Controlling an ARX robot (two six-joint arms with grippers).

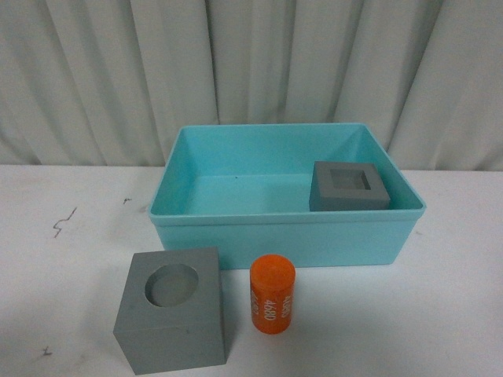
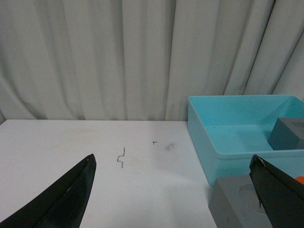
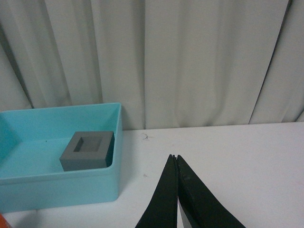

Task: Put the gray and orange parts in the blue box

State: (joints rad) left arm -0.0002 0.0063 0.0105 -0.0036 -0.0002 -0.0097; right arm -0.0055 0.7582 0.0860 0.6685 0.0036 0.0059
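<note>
The blue box [image 1: 283,232] stands mid-table against the curtain. A gray cube with a square recess [image 1: 349,187] lies inside it at its right side. A gray cube with a round recess [image 1: 170,309] sits on the table in front of the box's left part, and the orange cylinder [image 1: 272,294] with white digits stands upright to its right. Neither arm shows in the front view. My left gripper [image 2: 173,164] is open and empty, high over the table left of the round-recess cube [image 2: 235,204]. My right gripper [image 3: 174,156] is shut and empty, right of the box [image 3: 61,183].
The white table [image 1: 440,306] has small dark scratch marks at the left [image 1: 63,221]. A pale pleated curtain [image 1: 251,63] closes the back.
</note>
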